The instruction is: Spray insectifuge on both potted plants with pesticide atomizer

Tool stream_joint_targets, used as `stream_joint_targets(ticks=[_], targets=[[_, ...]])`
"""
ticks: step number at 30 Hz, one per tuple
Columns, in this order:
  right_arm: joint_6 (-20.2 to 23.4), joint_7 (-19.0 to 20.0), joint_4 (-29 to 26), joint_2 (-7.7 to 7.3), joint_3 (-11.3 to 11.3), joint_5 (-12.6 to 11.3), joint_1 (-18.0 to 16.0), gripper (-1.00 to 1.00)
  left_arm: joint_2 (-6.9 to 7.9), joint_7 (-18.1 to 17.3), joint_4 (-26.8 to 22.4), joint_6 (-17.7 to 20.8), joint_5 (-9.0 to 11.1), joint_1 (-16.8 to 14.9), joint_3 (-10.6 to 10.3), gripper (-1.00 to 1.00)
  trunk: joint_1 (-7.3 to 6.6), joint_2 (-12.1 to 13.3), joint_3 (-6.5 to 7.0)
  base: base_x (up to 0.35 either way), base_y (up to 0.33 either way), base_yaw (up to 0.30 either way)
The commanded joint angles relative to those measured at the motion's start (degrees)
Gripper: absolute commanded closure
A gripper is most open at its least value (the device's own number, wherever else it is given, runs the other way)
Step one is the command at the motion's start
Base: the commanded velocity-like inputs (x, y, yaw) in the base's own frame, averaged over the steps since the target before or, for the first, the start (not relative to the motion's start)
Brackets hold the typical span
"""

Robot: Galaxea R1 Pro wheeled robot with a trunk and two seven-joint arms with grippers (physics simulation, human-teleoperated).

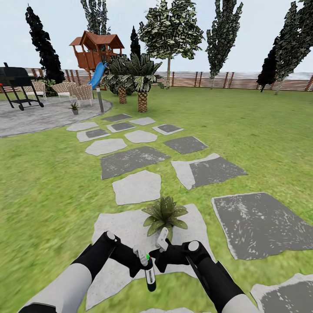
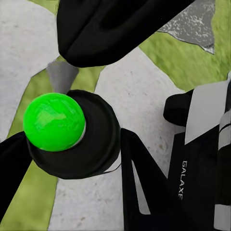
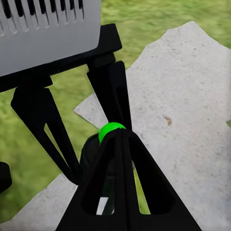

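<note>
We held the pesticide atomizer (image 1: 149, 270) between both grippers: left gripper (image 1: 140, 257) closed on it, right gripper (image 1: 161, 243) finger spread unclear. One potted plant (image 1: 165, 214) sat at 12 o'clock on a pale stepping stone (image 1: 126, 234).

You've got green lawn (image 1: 261, 130) underfoot, with grey and white stepping stones (image 1: 134, 161) running away toward the round paved patio (image 1: 39, 117). A potted plant (image 1: 165, 215) sits on the pale stone (image 1: 121, 230) right in front of you. A second small plant (image 1: 74, 107) stands on the patio, near the grill (image 1: 17, 84) and chairs (image 1: 71, 91).
</note>
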Motion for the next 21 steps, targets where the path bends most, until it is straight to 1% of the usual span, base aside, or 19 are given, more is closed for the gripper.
stream_joint_targets(ticks=[1,14,15,16,21], targets=[[0.37,0.24,-0.10,0.01,-0.03,0.20,-0.02,1.00,-0.02,-0.26,-0.13,0.60,-0.10,0.00,-0.01,1.00,-0.01,-0.02,-0.05,0.000,0.000,0.000],[0.37,0.24,-0.08,0.01,-0.05,0.20,-0.02,1.00,0.06,-0.33,-0.16,0.53,-0.06,0.02,-0.03,1.00,-0.01,-0.02,-0.05,0.000,0.000,0.000],[0.37,0.22,-0.05,0.01,-0.08,0.20,-0.02,1.00,0.06,-0.48,-0.16,0.55,-0.06,0.00,-0.03,1.00,-0.01,-0.02,-0.05,0.000,0.000,0.000],[0.37,0.24,-0.02,-0.06,-0.11,0.20,-0.02,1.00,0.06,-1.56,-0.16,0.60,-0.06,0.00,-0.03,1.00,-0.01,-0.02,-0.05,0.000,0.000,0.000],[0.37,0.21,-0.01,-0.07,-0.12,0.20,-0.02,1.00,0.06,-1.73,-0.16,0.60,-0.06,-0.03,-0.03,1.00,-0.01,-0.02,-0.05,0.000,0.000,0.000]])
